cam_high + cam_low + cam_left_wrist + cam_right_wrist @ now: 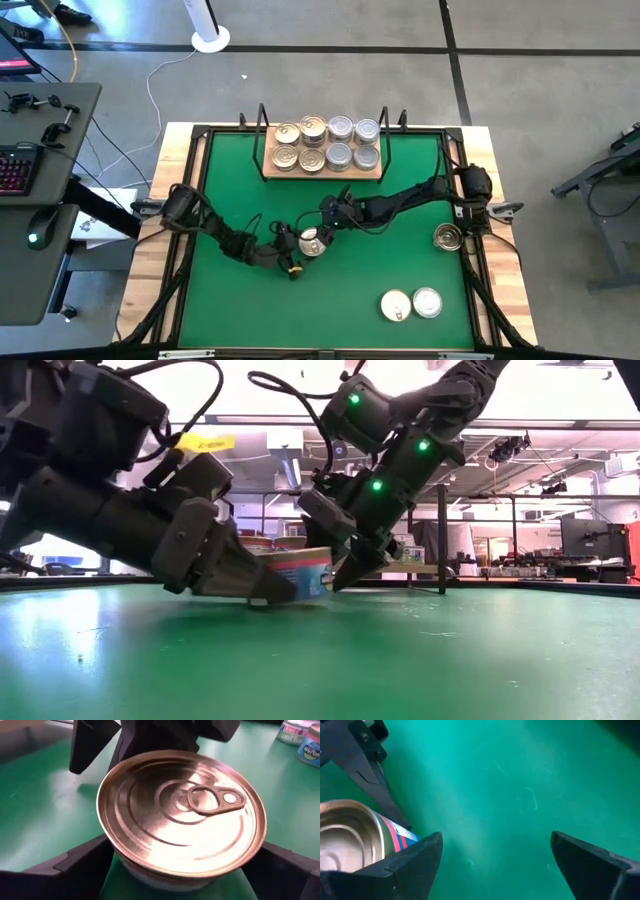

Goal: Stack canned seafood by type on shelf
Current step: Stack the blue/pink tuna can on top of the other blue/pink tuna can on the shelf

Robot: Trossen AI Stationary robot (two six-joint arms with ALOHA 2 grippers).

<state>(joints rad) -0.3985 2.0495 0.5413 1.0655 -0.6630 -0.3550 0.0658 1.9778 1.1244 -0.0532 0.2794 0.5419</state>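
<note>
A gold-lidded can [180,815] with a pull tab and a red and blue label stands on the green mat [240,310] near the middle. My left gripper [306,247] reaches in low from the left, open, one finger on each side of this can. My right gripper [495,850] hangs open just beyond the can [350,835], slanting down, with nothing between its fingers. The shelf [270,172] at the far edge carries several cans, gold lids [300,145] on its left half and silver lids [352,143] on its right half. My left gripper has the can's side wall [125,865] between its two fingers [75,870], which come in nearly level from the table's left. The can stands upright on the mat. Whether the fingers touch the wall, I cannot tell.
One loose can [449,237] lies by the mat's right edge, and two more [396,305] [427,302] lie near the right front. The two grippers stand close together over the mat's middle. Bare mat stretches across the near left.
</note>
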